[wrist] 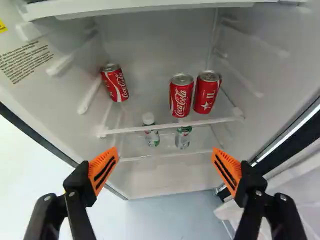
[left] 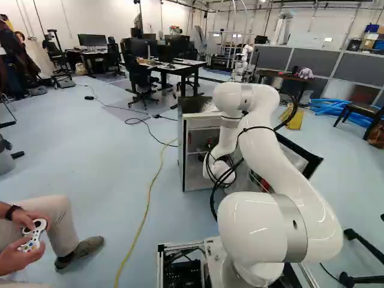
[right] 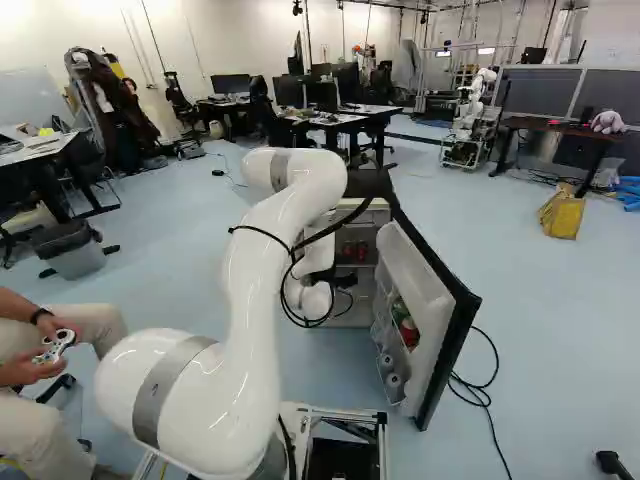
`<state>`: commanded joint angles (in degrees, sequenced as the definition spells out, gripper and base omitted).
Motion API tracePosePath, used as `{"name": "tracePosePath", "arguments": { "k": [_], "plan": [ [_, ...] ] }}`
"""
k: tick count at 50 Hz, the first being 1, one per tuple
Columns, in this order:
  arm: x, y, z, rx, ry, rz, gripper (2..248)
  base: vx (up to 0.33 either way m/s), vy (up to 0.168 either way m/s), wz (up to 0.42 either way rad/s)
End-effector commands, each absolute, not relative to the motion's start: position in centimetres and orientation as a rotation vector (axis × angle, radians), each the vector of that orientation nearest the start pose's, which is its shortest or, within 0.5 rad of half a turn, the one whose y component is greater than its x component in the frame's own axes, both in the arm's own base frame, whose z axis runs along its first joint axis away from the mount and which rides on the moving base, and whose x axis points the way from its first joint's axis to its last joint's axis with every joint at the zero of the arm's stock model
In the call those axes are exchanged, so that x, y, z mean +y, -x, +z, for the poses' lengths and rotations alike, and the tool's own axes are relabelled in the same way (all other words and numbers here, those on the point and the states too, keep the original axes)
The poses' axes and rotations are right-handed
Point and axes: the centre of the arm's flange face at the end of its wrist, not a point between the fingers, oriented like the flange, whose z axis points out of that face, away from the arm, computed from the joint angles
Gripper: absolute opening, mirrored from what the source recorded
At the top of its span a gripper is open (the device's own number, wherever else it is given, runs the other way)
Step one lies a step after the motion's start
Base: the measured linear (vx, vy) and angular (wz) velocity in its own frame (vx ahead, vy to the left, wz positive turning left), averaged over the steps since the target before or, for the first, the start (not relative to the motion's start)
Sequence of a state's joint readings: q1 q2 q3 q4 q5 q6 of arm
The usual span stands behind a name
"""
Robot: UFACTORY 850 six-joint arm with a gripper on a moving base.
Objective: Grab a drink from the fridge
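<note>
The black, two-fingered end effector point(wrist: 165, 155) gapes empty before the boxy, white-lined fridge point(wrist: 155, 35), apparently at the reaching step, and next must align with a red cylindrical metal can point(wrist: 181, 96) on the flat, white-edged shelf point(wrist: 165, 128)

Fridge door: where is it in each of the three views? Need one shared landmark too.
Left base view: open fridge door right of centre, partly hidden behind the arm.
Right base view: right of centre, beyond the arm, inner side and its racks showing.
Wrist view: partly seen, beside the gripper, on the side of the two paired red cans.
Shared landmark: the fridge cabinet it is hinged to.
</note>
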<state>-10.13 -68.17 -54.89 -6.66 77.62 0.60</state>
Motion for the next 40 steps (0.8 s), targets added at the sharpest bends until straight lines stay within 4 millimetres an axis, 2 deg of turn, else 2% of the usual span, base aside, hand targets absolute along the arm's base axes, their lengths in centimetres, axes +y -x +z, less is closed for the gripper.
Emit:
{"name": "tracePosePath", "arguments": {
  "k": [40],
  "plan": [
    [-7.3, -52.0, 1.1, 0.089, 2.597, -1.769, 247, 0.000, 0.000, 0.000]
  ]
}}
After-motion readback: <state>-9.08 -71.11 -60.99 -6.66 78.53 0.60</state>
